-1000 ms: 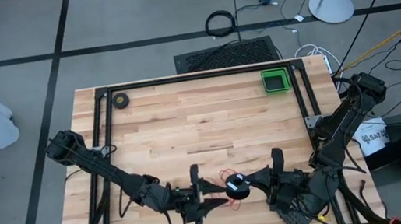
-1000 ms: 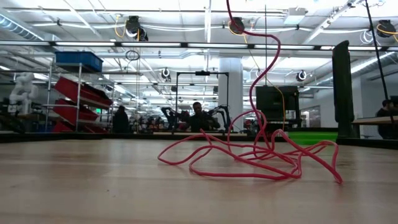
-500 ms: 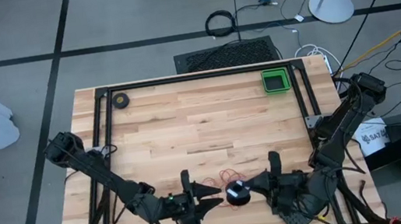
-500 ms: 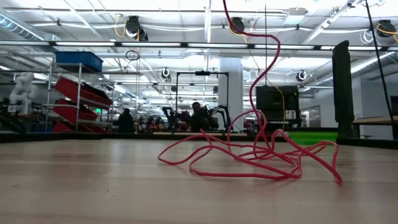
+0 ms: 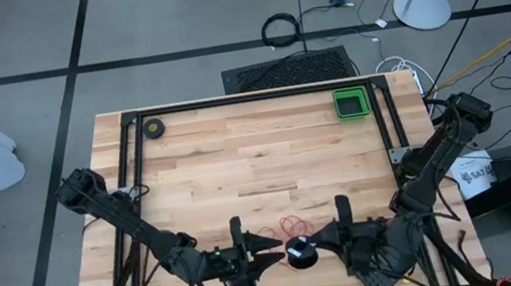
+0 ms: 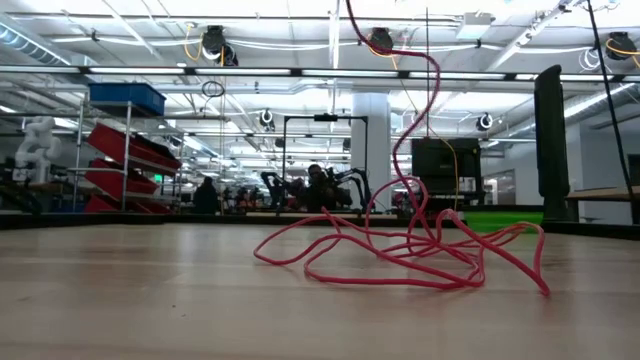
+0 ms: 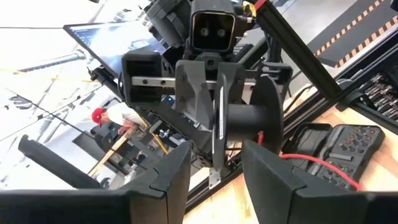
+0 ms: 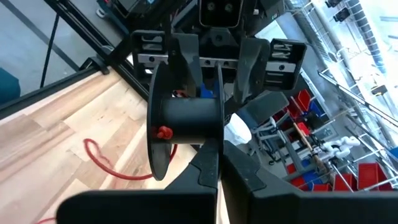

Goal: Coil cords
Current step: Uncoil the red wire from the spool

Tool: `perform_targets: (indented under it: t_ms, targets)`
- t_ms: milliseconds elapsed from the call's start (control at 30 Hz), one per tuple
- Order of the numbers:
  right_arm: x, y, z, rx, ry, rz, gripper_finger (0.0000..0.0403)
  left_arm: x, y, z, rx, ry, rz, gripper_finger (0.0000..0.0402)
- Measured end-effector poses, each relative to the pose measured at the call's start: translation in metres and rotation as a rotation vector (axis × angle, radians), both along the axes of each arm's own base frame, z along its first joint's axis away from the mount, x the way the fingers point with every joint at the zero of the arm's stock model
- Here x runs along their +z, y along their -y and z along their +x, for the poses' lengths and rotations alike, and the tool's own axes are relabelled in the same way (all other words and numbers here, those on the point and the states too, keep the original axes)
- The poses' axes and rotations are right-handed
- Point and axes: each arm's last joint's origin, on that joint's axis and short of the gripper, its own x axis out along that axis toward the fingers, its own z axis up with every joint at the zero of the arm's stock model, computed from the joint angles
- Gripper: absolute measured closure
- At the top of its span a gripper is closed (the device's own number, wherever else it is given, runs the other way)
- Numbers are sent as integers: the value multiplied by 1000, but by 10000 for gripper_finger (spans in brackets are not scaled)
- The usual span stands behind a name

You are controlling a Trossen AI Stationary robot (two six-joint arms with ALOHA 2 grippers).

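Green bin (image 5: 351, 102) and black roll (image 5: 152, 128) sit well apart from red cord (image 5: 294, 225).

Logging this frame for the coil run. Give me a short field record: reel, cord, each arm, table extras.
reel: black reel, held off the table near the front edge, between both arms
cord: red cord lying in a loose tangle on the table, one strand rising out of view
right gripper: shut on the reel
left gripper: fingers open, facing the reel
extras: green bin and small black roll at the back
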Motion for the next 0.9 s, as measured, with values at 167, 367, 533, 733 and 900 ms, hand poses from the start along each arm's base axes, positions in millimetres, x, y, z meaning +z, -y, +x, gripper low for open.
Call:
perform_targets:
  t_ms: [167, 367, 533, 733, 900]
  targets:
    - [0, 2, 2, 0, 0, 25, 403, 0, -1, 1, 4, 0, 0, 252]
    - [0, 5, 7, 35, -7, 34, 403, 0, -5, 4, 15, 2, -26, 252]
    - [-1, 7, 8, 34, -11, 31, 403, 0, -5, 3, 10, 2, -26, 252]
    - [-1, 7, 7, 34, -12, 30, 403, 0, -7, 5, 18, 2, -31, 252]
    - [-1, 7, 7, 34, -13, 29, 403, 0, -9, 6, 21, 3, -52, 252]
